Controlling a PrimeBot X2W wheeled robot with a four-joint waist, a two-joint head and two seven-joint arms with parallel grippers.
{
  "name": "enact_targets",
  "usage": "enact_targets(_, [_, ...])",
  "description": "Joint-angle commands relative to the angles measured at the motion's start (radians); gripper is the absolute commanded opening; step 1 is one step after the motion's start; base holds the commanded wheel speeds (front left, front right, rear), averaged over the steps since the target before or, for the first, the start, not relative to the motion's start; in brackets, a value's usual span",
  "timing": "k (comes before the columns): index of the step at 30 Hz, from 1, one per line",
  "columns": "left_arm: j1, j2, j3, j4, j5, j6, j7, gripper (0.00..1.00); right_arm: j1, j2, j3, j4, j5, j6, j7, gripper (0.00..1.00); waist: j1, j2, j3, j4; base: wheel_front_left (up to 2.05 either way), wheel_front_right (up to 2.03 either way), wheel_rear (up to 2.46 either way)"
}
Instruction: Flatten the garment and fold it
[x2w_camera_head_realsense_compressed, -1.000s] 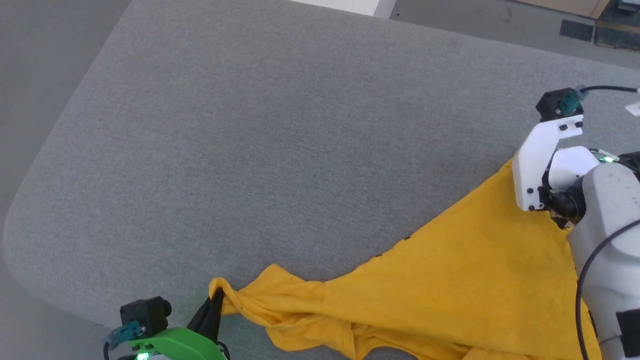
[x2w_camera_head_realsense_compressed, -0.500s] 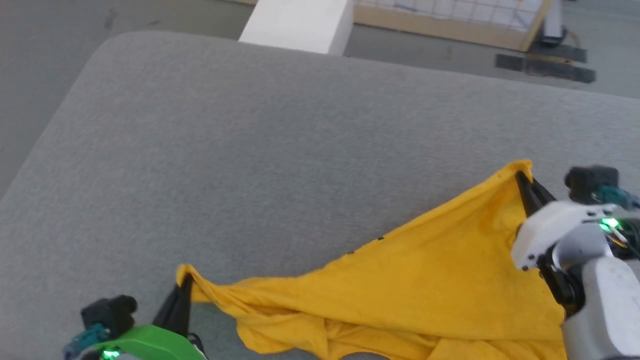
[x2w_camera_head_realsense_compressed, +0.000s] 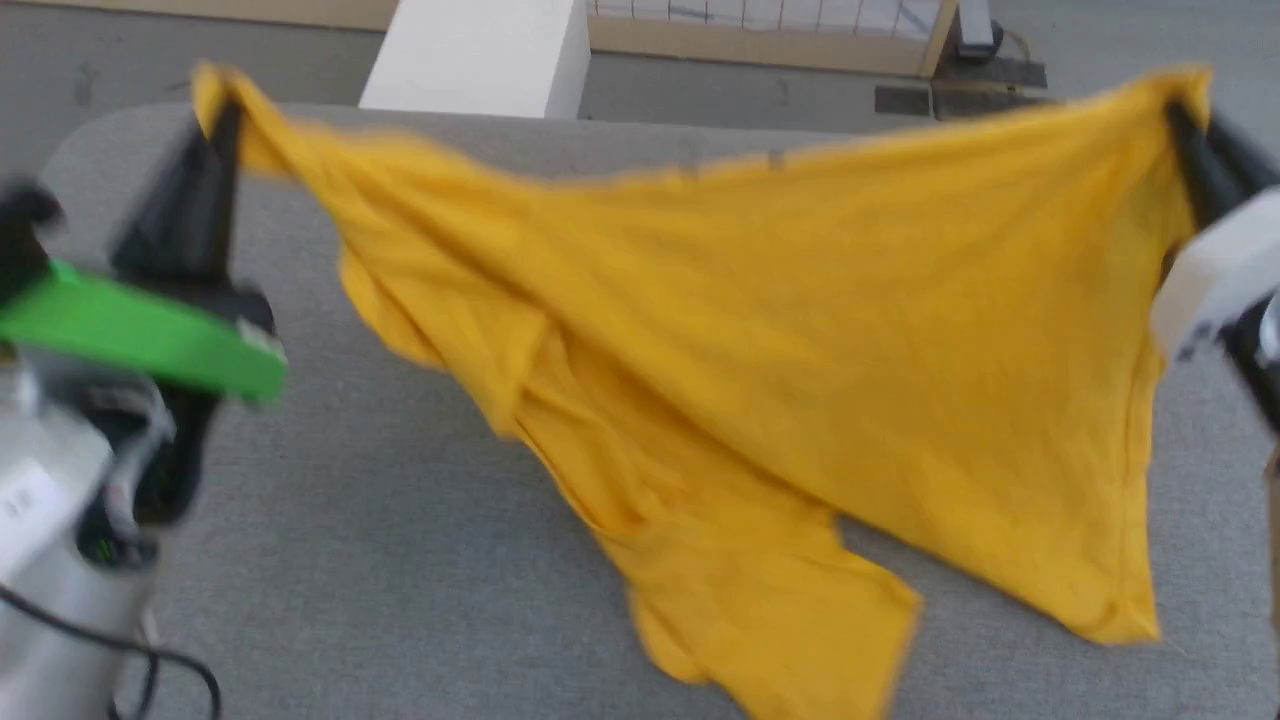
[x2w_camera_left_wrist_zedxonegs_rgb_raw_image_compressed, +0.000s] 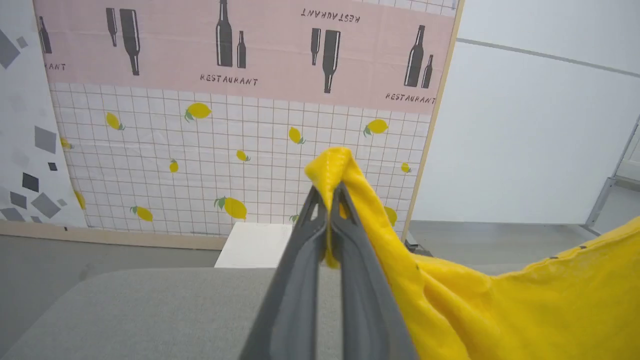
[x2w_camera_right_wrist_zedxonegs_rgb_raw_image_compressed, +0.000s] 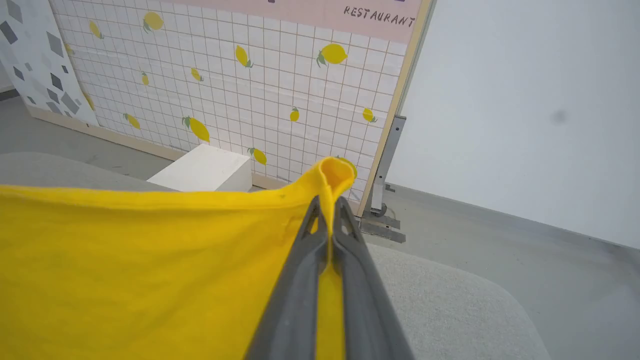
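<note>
Between the two sets of fingers, the garment (x2w_camera_head_realsense_compressed: 760, 330) is stretched out in the air as a broad yellow sheet, its upper edge running from one grip to the other. The left gripper (x2w_camera_head_realsense_compressed: 222, 122) is closed tight on one bunched corner, with a small loop of cloth standing just above its tips. The right gripper (x2w_camera_head_realsense_compressed: 1180, 118) is likewise clamped on the opposite corner, with the hem curled over the tips. Below both grips the cloth hangs toward the grey padded surface (x2w_camera_head_realsense_compressed: 380, 520), bunched and doubled nearer the left fingers and smoother nearer the right ones. Whether the lowest folds touch the padding cannot be told, the head view being blurred. No print is seen on the side facing the head camera.

The step in hand is judged to be the flattening: the shirt is held spread before being laid down. For the next move, tension between the fingers would need to be kept while the cloth is lowered and drawn across the padding, so that the doubled part under the left fingers is opened out rather than trapped beneath.
</note>
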Motion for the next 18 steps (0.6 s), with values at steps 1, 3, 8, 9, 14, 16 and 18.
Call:
enact_targets(1, [-0.072, 0.001, 0.005, 0.012, 0.014, -0.004, 0.01, 0.0, -0.061, -0.012, 0.01, -0.003, -0.002, -0.002, 0.018, 0.0, 0.0, 0.0, 0.06, -0.027, 0.0, 0.0, 0.0])
enact_targets(3, [-0.183, -0.003, 0.006, 0.04, 0.027, -0.007, 0.028, 0.0, -0.161, -0.018, 0.019, 0.013, -0.003, -0.002, 0.044, 0.0, 0.0, 0.0, 0.101, -0.039, 0.0, 0.0, 0.0])
enact_targets(8, [-0.475, -0.016, 0.02, 0.156, 0.062, -0.013, 0.05, 0.0, -0.42, -0.02, 0.063, 0.1, -0.043, -0.002, 0.069, 0.0, 0.0, 0.0, 0.215, -0.066, 0.0, 0.0, 0.0])
enact_targets(9, [-0.528, -0.017, 0.026, 0.182, 0.067, -0.013, 0.05, 0.0, -0.464, -0.02, 0.074, 0.117, -0.055, -0.002, 0.07, 0.0, 0.0, 0.0, 0.237, -0.07, 0.0, 0.0, 0.0])
enact_targets(14, [-0.795, -0.042, 0.04, 0.325, 0.124, -0.002, 0.002, 0.0, -0.707, -0.013, 0.103, 0.219, -0.138, -0.002, 0.022, 0.0, 0.0, 0.0, 0.345, -0.086, 0.0, 0.0, 0.0])
enact_targets(16, [-0.883, -0.051, 0.048, 0.365, 0.148, 0.01, -0.028, 0.0, -0.785, 0.003, 0.093, 0.255, -0.173, -0.002, -0.02, 0.0, 0.0, 0.0, 0.375, -0.095, 0.0, 0.0, 0.0])
enact_targets(18, [-0.966, -0.063, 0.063, 0.398, 0.163, 0.024, -0.066, 0.0, -0.851, 0.016, 0.081, 0.286, -0.216, -0.002, -0.067, 0.0, 0.0, 0.0, 0.401, -0.102, 0.0, 0.0, 0.0])
